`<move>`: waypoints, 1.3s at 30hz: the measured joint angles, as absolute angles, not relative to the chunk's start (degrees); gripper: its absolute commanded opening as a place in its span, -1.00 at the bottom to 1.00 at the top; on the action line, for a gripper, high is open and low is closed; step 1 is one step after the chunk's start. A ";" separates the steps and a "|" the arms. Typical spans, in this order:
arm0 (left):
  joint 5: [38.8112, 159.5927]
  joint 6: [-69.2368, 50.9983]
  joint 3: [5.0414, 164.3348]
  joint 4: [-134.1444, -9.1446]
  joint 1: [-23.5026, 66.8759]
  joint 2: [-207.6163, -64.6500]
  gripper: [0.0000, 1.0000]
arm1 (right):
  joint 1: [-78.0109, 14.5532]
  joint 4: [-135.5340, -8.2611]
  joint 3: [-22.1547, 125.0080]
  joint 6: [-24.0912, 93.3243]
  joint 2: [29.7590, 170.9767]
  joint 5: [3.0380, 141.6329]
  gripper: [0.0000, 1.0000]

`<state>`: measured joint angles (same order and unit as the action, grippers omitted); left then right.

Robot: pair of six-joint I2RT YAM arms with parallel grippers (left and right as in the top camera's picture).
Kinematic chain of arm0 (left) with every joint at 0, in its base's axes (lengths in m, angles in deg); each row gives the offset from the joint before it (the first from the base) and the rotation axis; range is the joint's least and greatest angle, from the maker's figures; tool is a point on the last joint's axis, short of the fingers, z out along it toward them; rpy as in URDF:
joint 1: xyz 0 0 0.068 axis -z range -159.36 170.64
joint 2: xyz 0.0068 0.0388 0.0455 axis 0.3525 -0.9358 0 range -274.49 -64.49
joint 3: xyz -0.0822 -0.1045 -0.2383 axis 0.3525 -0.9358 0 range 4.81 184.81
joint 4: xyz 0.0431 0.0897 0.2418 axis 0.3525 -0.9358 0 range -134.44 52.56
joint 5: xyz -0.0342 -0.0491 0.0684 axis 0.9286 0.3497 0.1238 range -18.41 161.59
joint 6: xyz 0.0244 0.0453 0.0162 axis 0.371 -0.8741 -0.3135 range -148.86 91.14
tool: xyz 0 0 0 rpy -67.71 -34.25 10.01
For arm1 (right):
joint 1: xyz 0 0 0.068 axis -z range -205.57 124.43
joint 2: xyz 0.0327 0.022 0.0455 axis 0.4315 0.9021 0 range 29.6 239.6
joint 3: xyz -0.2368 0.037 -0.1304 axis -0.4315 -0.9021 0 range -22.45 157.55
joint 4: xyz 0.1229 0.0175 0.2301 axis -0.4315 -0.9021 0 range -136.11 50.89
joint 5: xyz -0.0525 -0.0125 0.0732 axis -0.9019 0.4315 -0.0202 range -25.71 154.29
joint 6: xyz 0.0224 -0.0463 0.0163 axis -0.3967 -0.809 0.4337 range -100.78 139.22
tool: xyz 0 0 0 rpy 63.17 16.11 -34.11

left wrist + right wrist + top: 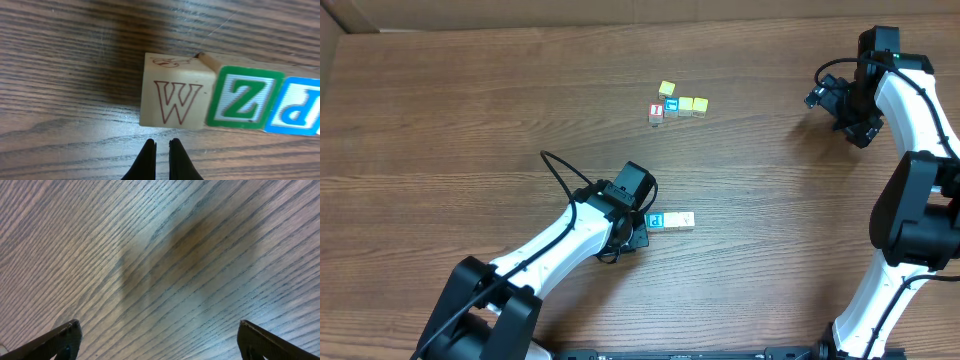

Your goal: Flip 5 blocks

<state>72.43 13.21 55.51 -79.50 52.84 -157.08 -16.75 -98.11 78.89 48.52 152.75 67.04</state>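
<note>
As the left wrist camera looks down on it, the cream W block [172, 95] lies on the wood-grain table [65, 60] with its red letter facing the lens. Pressed against its right side is the green-framed Z block [245, 97], set slightly askew. The blue P block [295, 107] touches that one and runs off the frame edge. From overhead, a pale cream block [681, 220] closes the row on the far side of the blue face.

Left gripper [162, 146]: fingertips pinched together, nothing between them, hanging just short of the W block with a strip of bare wood between.

Further up the table, well apart from this row, there's a small huddle: a red-faced cube [656, 112], a blue-faced cube [671, 103] and three yellow cubes [692, 105].

Over at the table's right edge, the right gripper [159, 326] has its jaws spread wide above plain wood, holding nothing.
</note>
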 measured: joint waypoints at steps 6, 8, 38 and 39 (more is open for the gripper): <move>73.08 13.21 55.51 -79.46 51.73 -157.56 -0.92 | -16.77 -98.11 78.89 48.54 152.75 67.01 1.00; 73.08 13.21 55.51 -79.26 51.64 -157.56 -0.92 | -16.77 -98.09 78.89 48.54 152.75 67.01 1.00; 73.06 12.95 55.51 -77.88 51.64 -157.56 -0.92 | -16.75 -98.11 78.89 48.54 152.75 67.04 1.00; 73.06 12.95 55.51 -77.86 51.64 -157.56 -0.92 | -16.77 -98.14 78.89 48.54 152.75 67.04 1.00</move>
<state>73.06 12.95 55.51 -77.86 51.64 -157.56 -16.77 -98.14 78.89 48.54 152.75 67.04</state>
